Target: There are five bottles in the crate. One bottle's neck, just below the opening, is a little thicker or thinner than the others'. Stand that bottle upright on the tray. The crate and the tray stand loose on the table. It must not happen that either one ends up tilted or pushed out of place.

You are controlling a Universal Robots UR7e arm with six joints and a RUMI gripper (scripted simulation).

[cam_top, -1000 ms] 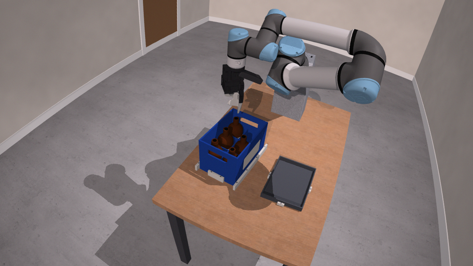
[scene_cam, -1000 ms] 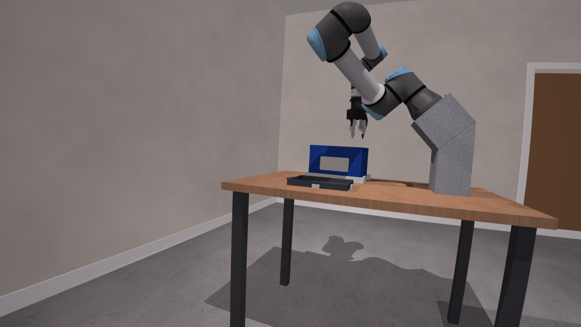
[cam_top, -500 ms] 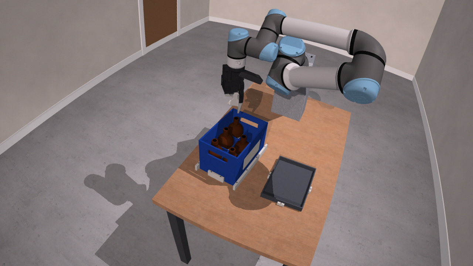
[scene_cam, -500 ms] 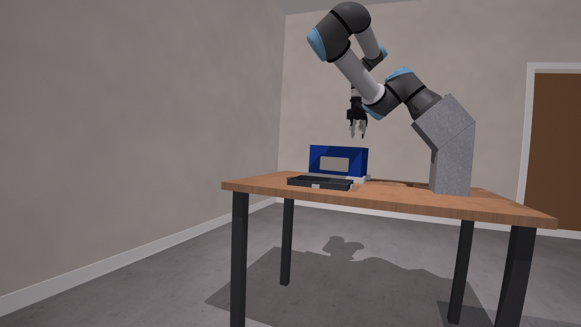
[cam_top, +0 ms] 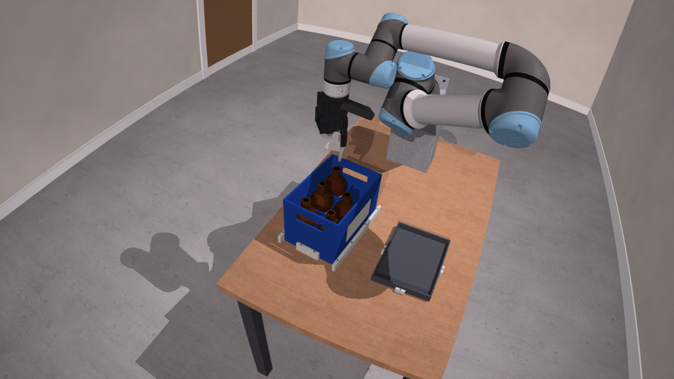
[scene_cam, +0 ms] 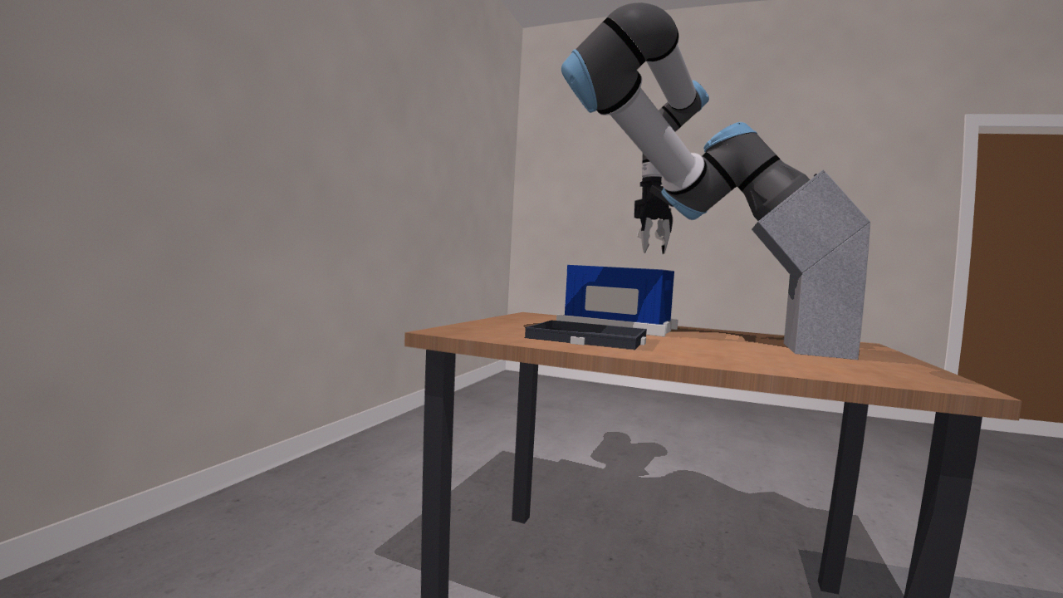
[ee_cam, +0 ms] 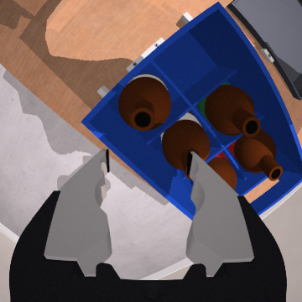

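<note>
One arm [cam_top: 447, 110] [scene_cam: 653, 137], one gripper [cam_top: 333, 153] [scene_cam: 654, 251] [ee_cam: 148, 152], and it's pointing straight down, two fingers partway apart with nothing between them! Below the hand sits the one blue crate [cam_top: 306, 238] [scene_cam: 653, 297] [ee_cam: 184, 59], clear of the fingertips, with the hand over its end nearer the arm's pedestal [cam_top: 409, 153] [scene_cam: 825, 297].

Count the bottles [cam_top: 321, 198] [ee_cam: 144, 102] down there: five, all brown, standing in five of the crate's six compartments, three in one row and two in the other. In the wrist view one fingertip cuts across the neck of the middle bottle in the row of three, but the exterior view puts the hand higher up. Which of the five has the odd neck? Can't tell from here; all five are in the crate, below the hand.

Off to the side of the hand and lower, past the crate, one dark tray [cam_top: 417, 259] [scene_cam: 587, 338] [ee_cam: 277, 25] lies flat on the one wooden table [cam_top: 409, 198] [scene_cam: 743, 360] [ee_cam: 84, 33], three small pale blocks [cam_top: 399, 291] [scene_cam: 576, 340] [ee_cam: 268, 55] showing around it from above, and zero bottles on it!
</note>
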